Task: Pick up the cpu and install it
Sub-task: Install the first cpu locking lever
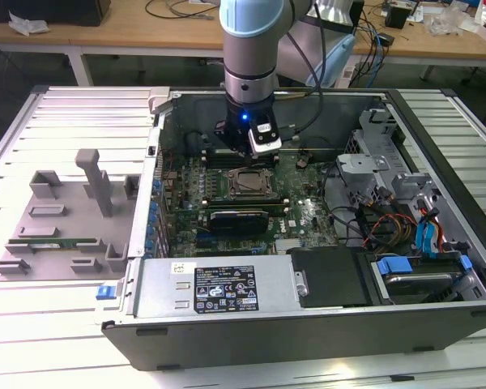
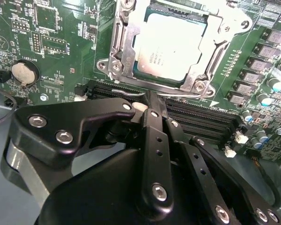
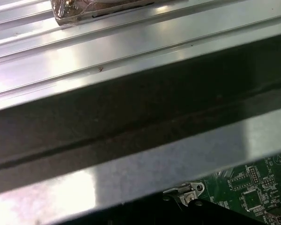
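The cpu (image 2: 171, 44), a square chip with a silvery-grey top plate, lies flat inside the metal socket frame (image 2: 119, 47) on the green motherboard (image 2: 51, 47). In the exterior view that socket (image 1: 249, 183) sits mid-board inside the open computer case (image 1: 308, 324). My gripper (image 2: 151, 96) hangs just above the board at the socket's edge, over the black memory slots (image 2: 201, 119). Its black fingers (image 2: 152, 136) are drawn together with nothing between them. In the exterior view the gripper (image 1: 241, 152) is at the far side of the socket, under the arm's wrist.
A grey holder tray (image 1: 65, 219) with a green memory stick (image 1: 53, 241) lies at the exterior view's left. Inside the case are a black card (image 1: 239, 219), the power supply (image 1: 219, 285), drive bays (image 1: 413, 267) and loose cables (image 1: 381, 223). The case wall (image 3: 131, 117) is close to the wrist.
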Robot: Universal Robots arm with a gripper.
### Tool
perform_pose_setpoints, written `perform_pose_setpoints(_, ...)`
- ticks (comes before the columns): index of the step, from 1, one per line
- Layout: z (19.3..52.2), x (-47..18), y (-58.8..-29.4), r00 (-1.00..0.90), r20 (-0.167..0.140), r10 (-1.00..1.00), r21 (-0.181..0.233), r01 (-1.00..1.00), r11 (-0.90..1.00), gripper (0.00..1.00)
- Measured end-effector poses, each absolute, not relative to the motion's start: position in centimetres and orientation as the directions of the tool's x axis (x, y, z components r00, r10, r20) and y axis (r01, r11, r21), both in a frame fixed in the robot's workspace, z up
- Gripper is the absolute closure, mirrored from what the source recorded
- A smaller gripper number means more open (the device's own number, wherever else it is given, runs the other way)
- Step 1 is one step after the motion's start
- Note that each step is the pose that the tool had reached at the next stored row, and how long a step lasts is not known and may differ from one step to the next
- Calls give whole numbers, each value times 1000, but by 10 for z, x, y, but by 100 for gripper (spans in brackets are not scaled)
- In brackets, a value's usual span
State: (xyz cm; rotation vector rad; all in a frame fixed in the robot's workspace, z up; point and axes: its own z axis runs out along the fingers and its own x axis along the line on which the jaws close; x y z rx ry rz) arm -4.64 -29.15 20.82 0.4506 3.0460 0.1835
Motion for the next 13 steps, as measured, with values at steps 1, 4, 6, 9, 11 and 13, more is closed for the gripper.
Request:
perform_pose_setpoints(1, 208, -46, -292, -956, -39, 292, 125, 285, 950, 89)
perform_pose_setpoints(4, 207, -46, -291, -956, -39, 292, 126, 285, 950, 89)
perform_pose_setpoints(6, 205, -45, -291, -955, -39, 292, 126, 286, 950, 89)
perform_pose_setpoints(9, 203, -44, -292, -955, -39, 295, 126, 288, 949, 89)
perform_pose_setpoints(11, 202, -44, -293, -955, -39, 295, 126, 288, 949, 89)
perform_pose_setpoints(13, 202, -44, -295, -955, -39, 295, 126, 288, 949, 89)
